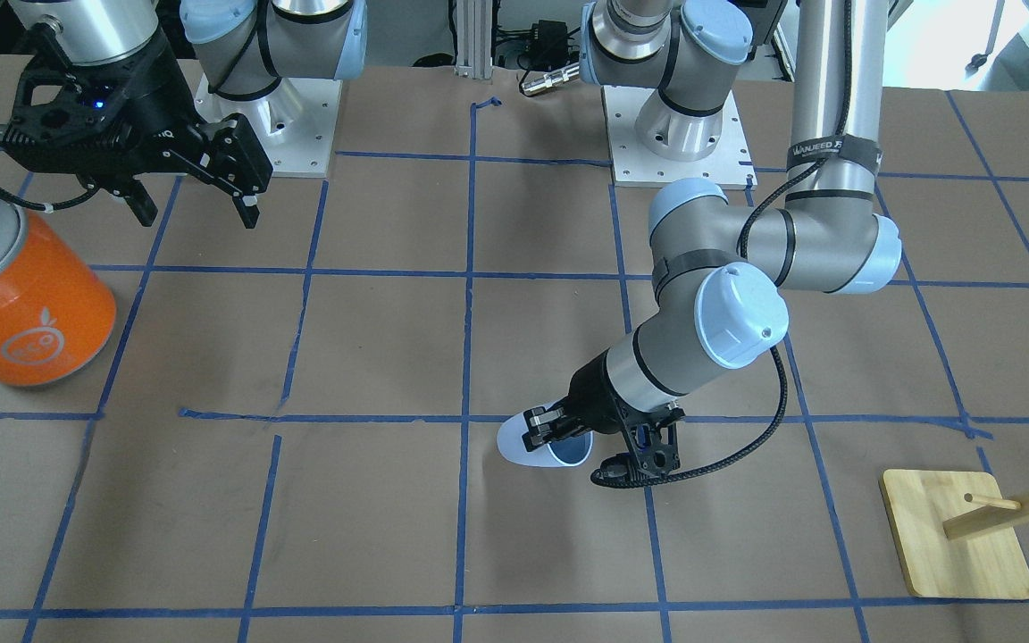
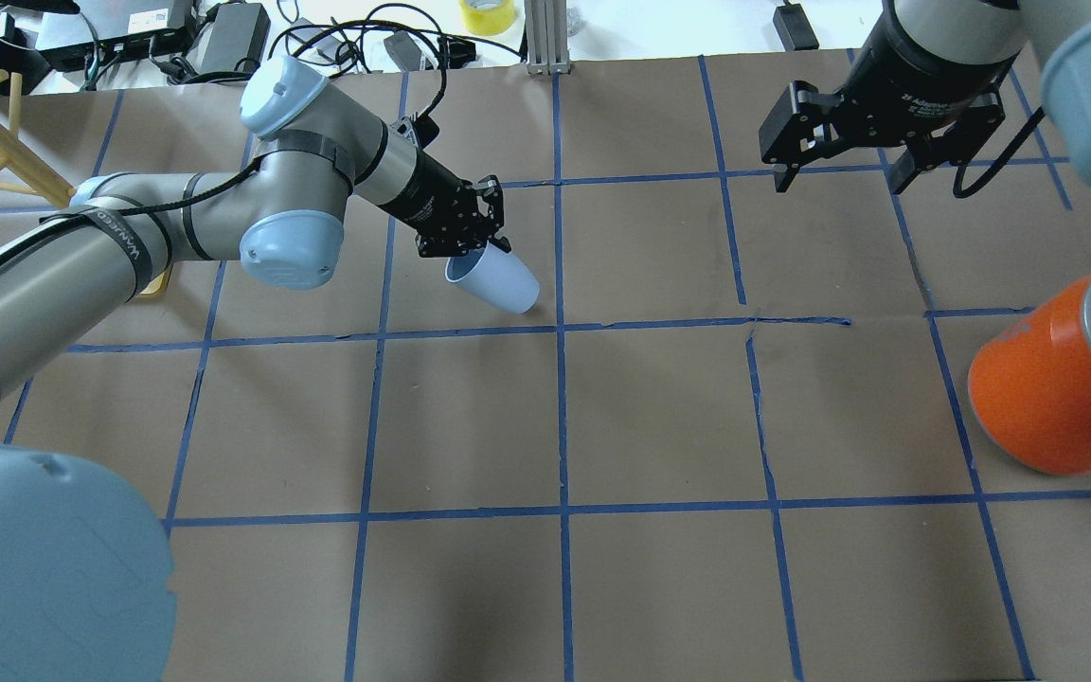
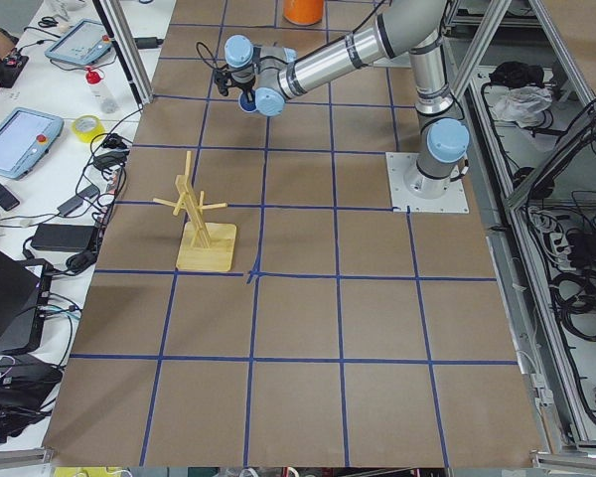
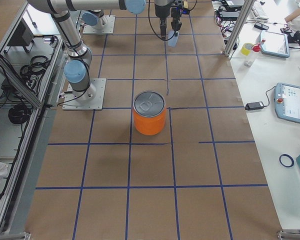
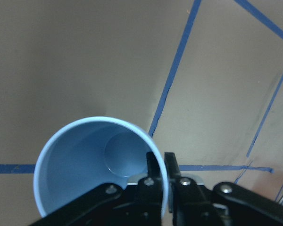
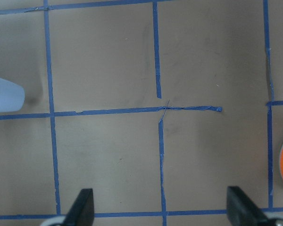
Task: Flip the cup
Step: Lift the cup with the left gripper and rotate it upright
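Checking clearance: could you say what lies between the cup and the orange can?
Nothing: the overhead view shows bare table between cup and orange can.

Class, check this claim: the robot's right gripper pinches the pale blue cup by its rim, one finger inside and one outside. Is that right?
Not quite. It is the left gripper that pinches the cup by its rim, one finger inside and one outside. In the overhead exterior view that arm enters from the left, while the right gripper hangs open.
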`<state>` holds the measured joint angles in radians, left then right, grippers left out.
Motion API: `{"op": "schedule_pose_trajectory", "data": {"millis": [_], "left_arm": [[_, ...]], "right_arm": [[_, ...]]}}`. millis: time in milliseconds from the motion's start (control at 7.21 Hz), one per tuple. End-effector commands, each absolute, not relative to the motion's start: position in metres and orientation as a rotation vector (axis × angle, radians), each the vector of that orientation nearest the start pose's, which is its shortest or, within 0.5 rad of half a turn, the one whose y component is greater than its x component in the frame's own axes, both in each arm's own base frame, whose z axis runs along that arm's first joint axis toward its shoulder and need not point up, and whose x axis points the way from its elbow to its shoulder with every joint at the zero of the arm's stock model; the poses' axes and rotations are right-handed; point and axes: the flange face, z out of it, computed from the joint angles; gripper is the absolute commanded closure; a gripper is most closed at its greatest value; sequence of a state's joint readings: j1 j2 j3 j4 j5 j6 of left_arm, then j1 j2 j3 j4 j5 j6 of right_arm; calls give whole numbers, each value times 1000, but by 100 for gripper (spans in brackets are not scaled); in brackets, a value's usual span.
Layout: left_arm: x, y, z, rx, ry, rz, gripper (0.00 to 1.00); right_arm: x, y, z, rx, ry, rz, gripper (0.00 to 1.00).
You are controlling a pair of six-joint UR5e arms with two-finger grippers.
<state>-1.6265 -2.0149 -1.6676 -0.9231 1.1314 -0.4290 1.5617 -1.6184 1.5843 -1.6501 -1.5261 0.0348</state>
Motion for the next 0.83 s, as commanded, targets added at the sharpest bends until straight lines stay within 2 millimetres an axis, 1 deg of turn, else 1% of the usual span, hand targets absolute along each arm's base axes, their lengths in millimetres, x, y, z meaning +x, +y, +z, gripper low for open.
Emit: {"op": "schedule_pose_trajectory", "data": {"millis": [0,139,277,416,554,693], "left_arm": [[-194,-635,311,-532,3380,-180,100],[-179,-644,331,-349,3312,-246,100],[-159,-651,340,-169,3157,-307,100],[-143,-656,336,20,3058,-308,100],[-113,-663,324,3,3048,-283,100],[-91,-666,310,-30,3049,-253,100]], "right_arm": [[133,-483,513,62,3089,-175,0],[133,-483,513,63,3092,-175,0],[133,-483,513,63,3092,-175,0],[133,-483,513,62,3090,-175,0],[133,-483,513,63,3092,-175,0],[133,-483,513,62,3089,-175,0]]}}
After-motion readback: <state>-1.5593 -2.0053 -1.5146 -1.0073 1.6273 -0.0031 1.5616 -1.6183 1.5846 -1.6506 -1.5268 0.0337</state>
